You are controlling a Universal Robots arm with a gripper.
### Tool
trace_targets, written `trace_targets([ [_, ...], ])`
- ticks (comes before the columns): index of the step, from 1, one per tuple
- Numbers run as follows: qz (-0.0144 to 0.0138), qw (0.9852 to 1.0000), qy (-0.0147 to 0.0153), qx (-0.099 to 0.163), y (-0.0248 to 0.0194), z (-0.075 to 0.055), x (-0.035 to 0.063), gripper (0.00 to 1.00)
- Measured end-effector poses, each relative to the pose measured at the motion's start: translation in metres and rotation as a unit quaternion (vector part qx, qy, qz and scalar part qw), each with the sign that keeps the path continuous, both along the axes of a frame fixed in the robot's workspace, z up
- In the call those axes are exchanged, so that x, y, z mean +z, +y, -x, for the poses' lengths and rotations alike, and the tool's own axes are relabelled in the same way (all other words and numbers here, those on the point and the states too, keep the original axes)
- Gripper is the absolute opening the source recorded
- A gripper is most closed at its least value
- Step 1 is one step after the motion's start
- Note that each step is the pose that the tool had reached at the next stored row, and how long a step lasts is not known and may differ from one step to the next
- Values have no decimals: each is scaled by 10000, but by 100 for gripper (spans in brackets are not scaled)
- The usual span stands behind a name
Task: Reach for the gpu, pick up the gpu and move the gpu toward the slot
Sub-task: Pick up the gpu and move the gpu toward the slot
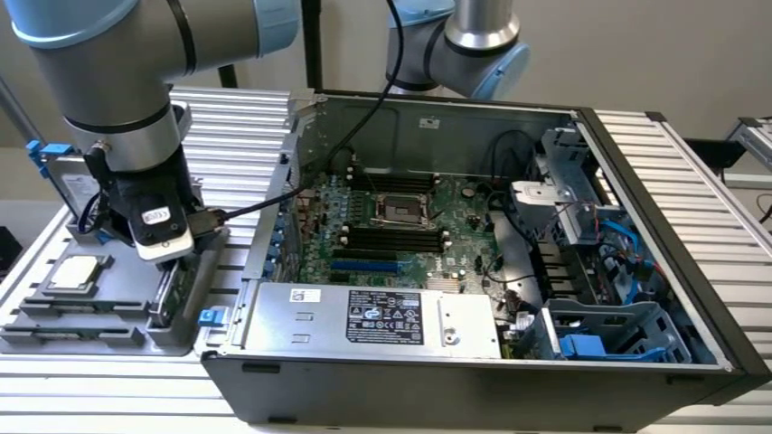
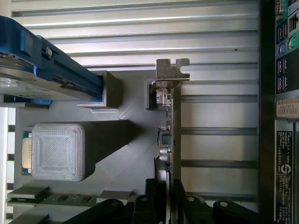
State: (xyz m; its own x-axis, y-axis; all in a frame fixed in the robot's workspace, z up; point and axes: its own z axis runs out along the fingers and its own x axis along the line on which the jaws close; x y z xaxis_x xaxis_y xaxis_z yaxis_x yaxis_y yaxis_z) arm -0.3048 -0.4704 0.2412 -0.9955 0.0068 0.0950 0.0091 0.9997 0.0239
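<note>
The gpu [image 2: 174,135] is a thin green card standing on edge in the grey fixture tray [image 2: 126,135], with its silver bracket [image 2: 171,70] at the far end. My gripper [image 2: 170,201] is down over the card's near end, with one black finger on each side and shut on the gpu. In the exterior view my gripper [image 1: 175,264] is low over the tray [image 1: 97,336], at the exterior view's left of the open computer case [image 1: 483,380]. The gpu [image 1: 179,291] shows just under it. The blue slot [image 1: 365,267] lies on the motherboard [image 1: 410,226] inside the case.
The tray also holds a silver hard drive with blue rails [image 2: 42,74], a square silver chip [image 1: 75,271] and memory sticks [image 2: 51,198]. The case wall [image 1: 271,244] rises between tray and motherboard. A power supply [image 1: 374,316], cables and drive cages [image 1: 591,244] crowd the case. A second arm [image 1: 476,45] stands behind.
</note>
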Motion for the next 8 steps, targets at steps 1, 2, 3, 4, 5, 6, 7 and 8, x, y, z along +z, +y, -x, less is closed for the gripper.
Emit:
trace_targets([
  [1,0,10000,-5,0,0,0,3,26],
  [2,-1,10000,-9,0,0,0,12,26],
  [3,0,10000,-10,0,0,0,30,26],
  [4,0,10000,-12,0,0,0,55,26],
  [5,0,10000,-13,0,0,0,84,26],
  [6,0,10000,-14,0,0,0,114,26],
  [7,1,10000,-15,0,0,0,147,26],
  [8,0,10000,-16,0,0,0,185,26],
])
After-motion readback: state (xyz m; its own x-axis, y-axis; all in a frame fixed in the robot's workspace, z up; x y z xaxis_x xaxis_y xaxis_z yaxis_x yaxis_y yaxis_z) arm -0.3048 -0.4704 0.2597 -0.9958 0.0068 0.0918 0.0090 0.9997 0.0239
